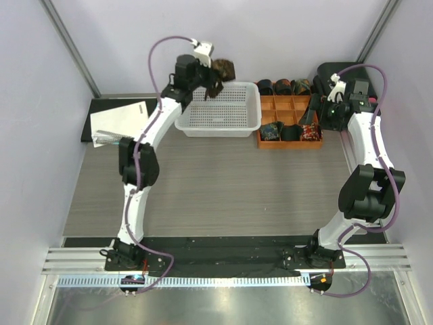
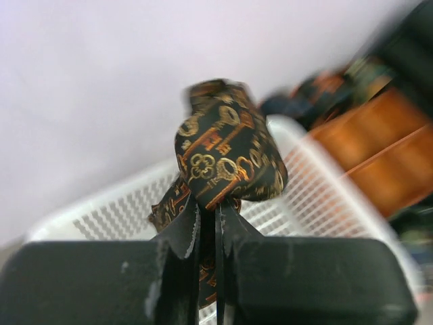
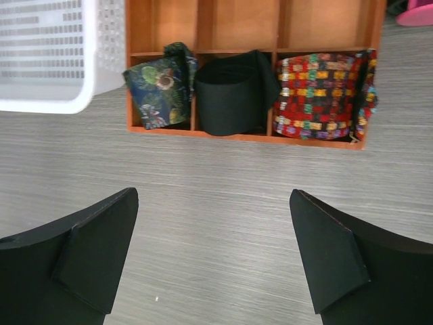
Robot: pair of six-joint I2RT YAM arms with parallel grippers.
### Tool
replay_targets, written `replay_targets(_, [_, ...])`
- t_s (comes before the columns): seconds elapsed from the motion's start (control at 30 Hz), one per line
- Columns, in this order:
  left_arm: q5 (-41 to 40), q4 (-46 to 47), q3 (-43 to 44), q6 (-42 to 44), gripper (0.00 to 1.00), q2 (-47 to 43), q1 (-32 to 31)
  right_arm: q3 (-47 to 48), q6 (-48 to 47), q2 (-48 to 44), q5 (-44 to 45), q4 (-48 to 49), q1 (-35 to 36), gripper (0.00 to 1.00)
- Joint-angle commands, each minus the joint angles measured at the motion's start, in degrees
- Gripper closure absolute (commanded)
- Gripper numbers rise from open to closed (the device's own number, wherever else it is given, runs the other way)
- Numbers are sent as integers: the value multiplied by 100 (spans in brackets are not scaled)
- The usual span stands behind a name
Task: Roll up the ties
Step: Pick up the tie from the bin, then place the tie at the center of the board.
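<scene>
Right now my left claw (image 2: 208, 227) is clamped on the key-patterned tie (image 2: 226, 159), bunched above the white mesh basket (image 2: 101, 217); my right claw (image 3: 213, 254) hangs wide apart over the tabletop (image 3: 216, 183), near the wooden organizer (image 3: 237, 27).

Grey wood-grain desk (image 1: 223, 189) between pale walls. At the far middle, white plastic mesh basket (image 1: 216, 127), rectangular, upright, one long side facing near. Just right of it, close enough that contact cannot be ruled out, orange wooden tray (image 1: 289, 144) split into a grid of compartments, three across. At the far left, white printed sheet (image 1: 122, 118), a little askew, lying on a black pad (image 1: 86, 128). In the far right corner, behind the tray, black rounded object (image 1: 338, 70), kind unclear. Beyond the tray's far right corner, pink item (image 3: 419, 13), mostly cut off. Along the near edge, black mat (image 1: 223, 247) and aluminium rails (image 1: 74, 261).
</scene>
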State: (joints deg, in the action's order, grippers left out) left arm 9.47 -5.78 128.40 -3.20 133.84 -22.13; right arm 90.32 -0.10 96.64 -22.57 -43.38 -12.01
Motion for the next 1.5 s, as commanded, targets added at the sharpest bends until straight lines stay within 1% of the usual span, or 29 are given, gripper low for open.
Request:
replay_targets(0.0, [721,315,-376,-602,100,-1480,-11,275,159,-163,-616,136,-12,0])
replay_targets(0.13, [1406,8,-1271,-848,100,-2668,-63,319,212,-110,-977,136,-12,0])
replay_targets(0.2, [2004,-142,-1834,-962,100,-3360,-177,302,247,-102,-1117,163,-12,0])
replay_targets(0.37, [2594,-538,-2869,-1490,100,-4251,-695,144,353,-119,-1347,171,-12,0])
replay_targets(0.43, [2761,-328,-3258,-1848,100,-4541,-968,47,361,-180,-1347,154,-12,0])
replay_targets(0.47, [2901,-136,-3704,-2120,100,-4603,-1012,3,379,-198,-1382,154,-12,0])
replay_targets(0.5, [3137,258,-3934,-2375,100,-4656,-1021,-102,379,-198,-1425,137,-12,0])
replay_targets(0.53, [3366,279,-4285,-2683,100,-4717,-978,-137,370,-224,-1504,128,-12,0])
replay_targets(0.6, [3735,254,-4655,-2808,100,-4920,-628,-208,205,-268,-1531,31,-12,0])
replay_targets(0.67, [4106,-167,-5270,-2739,79,-5130,-119,-304,81,-312,-1505,-48,6,0])
replay_targets(0.7, [4167,-352,-5464,-2582,63,-5175,554,-331,-111,-321,-1522,-187,14,0])
replay_targets(0.73, [4298,-954,-5709,-2354,23,-5193,909,-357,-279,-330,-1496,-267,110,0])
replay_targets(0.77, [4239,-1473,-5703,-1464,7,-5184,1460,-401,-446,-347,-1435,-485,181,0])
replay_targets(0.8, [4073,-1992,-5642,-985,2,-5184,1631,-445,-630,-382,-1365,-575,269,0])
replay_targets(0.83, [3871,-2841,-5529,-580,1,-5193,1763,-489,-988,-418,-1286,-645,339,0])
replay_targets(0.87, [3825,-3171,-5493,302,0,-5227,1860,-655,-1140,-566,-1129,-681,470,0])
replay_targets(0.9, [3738,-3436,-5510,746,0,-5393,1861,-761,-1298,-646,-1101,-664,532,0])
replay_targets(0.97, [3815,-3561,-5939,1250,0,-5657,1853,-980,-1711,-769,-944,-655,873,0])
replay_targets(1.03, [4297,-3780,-6316,2215,2,-5974,1818,-1069,-2001,-840,-837,-655,1173,0])
replay_targets(1.07, [4456,-3938,-6431,2506,3,-6088,1539,-1165,-2046,-840,-811,-611,1296,1])
replay_targets(1.1, [4406,-4000,-6537,3048,5,-6194,1284,-1210,-2021,-822,-750,-550,1585,1])
replay_targets(1.13, [4292,-4018,-6738,3228,6,-6386,977,-1245,-1951,-753,-801,-497,1631,1])
replay_targets(1.17, [4117,-3958,-6862,3395,7,-6458,269,-1280,-1837,-691,-924,-453,1675,2])
replay_targets(1.23, [3599,-3415,-7343,3432,10,-6607,-412,-1315,-1722,-507,-1161,-391,1781,5])
replay_targets(1.27, [3379,-3125,-7503,3345,13,-6599,-989,-1333,-1669,-428,-1232,-356,1833,9])
replay_targets(1.3, [3272,-2617,-7627,3318,19,-6564,-1204,-1359,-1625,-383,-1285,-304,1869,11])
replay_targets(1.33, [3236,-2438,-7750,3396,20,-6398,-1397,-1403,-1547,-252,-1355,-216,1982,12])
replay_targets(1.37, [3175,-2236,-7786,3431,21,-6292,-1791,-1490,-1407,-173,-1399,-76,2018,12])
replay_targets(1.47, [2920,-1445,-7795,3581,21,-5775,-2346,-1527,-940,213,-1672,22,2185,12])
